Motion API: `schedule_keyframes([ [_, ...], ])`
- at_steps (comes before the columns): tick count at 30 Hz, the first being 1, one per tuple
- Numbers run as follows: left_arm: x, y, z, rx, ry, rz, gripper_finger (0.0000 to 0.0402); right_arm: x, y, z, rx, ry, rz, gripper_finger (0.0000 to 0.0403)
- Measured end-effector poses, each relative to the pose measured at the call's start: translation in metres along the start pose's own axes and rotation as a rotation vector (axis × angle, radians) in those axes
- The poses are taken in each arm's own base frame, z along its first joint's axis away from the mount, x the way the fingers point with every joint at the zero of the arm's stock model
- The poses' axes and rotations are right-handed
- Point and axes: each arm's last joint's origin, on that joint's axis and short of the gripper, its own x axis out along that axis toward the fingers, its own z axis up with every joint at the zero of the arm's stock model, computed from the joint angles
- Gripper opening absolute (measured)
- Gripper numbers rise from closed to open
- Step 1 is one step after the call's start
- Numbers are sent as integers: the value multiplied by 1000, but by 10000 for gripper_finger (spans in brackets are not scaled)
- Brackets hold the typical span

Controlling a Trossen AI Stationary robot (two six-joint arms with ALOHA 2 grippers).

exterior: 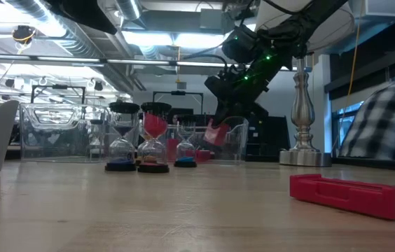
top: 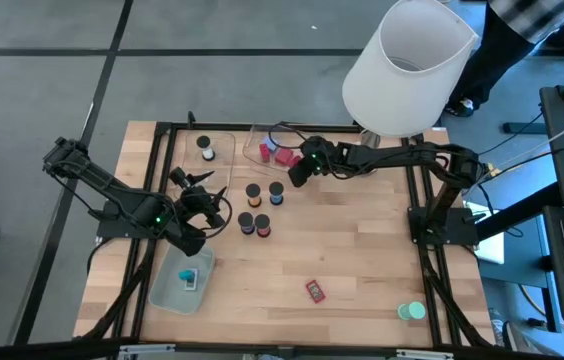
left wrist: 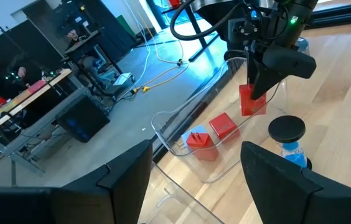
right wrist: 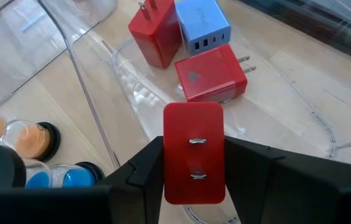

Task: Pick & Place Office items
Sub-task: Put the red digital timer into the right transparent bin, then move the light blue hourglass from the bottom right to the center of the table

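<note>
Wooden table (top: pixel 362 260) within a black frame. On its surface: two clear trays (top: pixel 224 146) at the far edge, four sand timers (top: pixel 260 210) near the centre, a pale green tray (top: pixel 178 284) at the near left, a red block (top: pixel 315 291), a teal piece (top: pixel 412 311) near right, and a lamp base (exterior: pixel 301 155).

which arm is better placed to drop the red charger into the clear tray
Right. The right gripper is shut on the red charger, held above the clear tray beside two red chargers and a blue one. The left gripper hangs open and empty, farther off.
</note>
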Motion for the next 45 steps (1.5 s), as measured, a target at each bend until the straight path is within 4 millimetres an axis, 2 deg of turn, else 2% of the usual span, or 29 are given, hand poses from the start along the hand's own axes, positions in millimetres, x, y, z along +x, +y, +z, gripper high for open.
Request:
schedule_keyframes([
  [6,0,0,0,0,0,-1,242,0,0,0,-18,2,0,139],
  [17,0,0,-1,4,14,-17,242,0,0,0,-22,3,2,169],
  [26,0,0,-1,7,15,-17,242,-6,0,2,-30,-3,6,214],
  [31,0,0,-1,13,18,-15,242,-39,2,16,-42,-67,39,245],
  [36,0,3,-5,9,32,-4,242,-80,6,18,-22,-66,90,251],
  [41,0,5,-6,-4,38,2,242,-106,25,-3,-10,82,193,252],
  [45,0,5,-7,-3,39,2,242,-118,48,-33,-33,222,213,252],
])
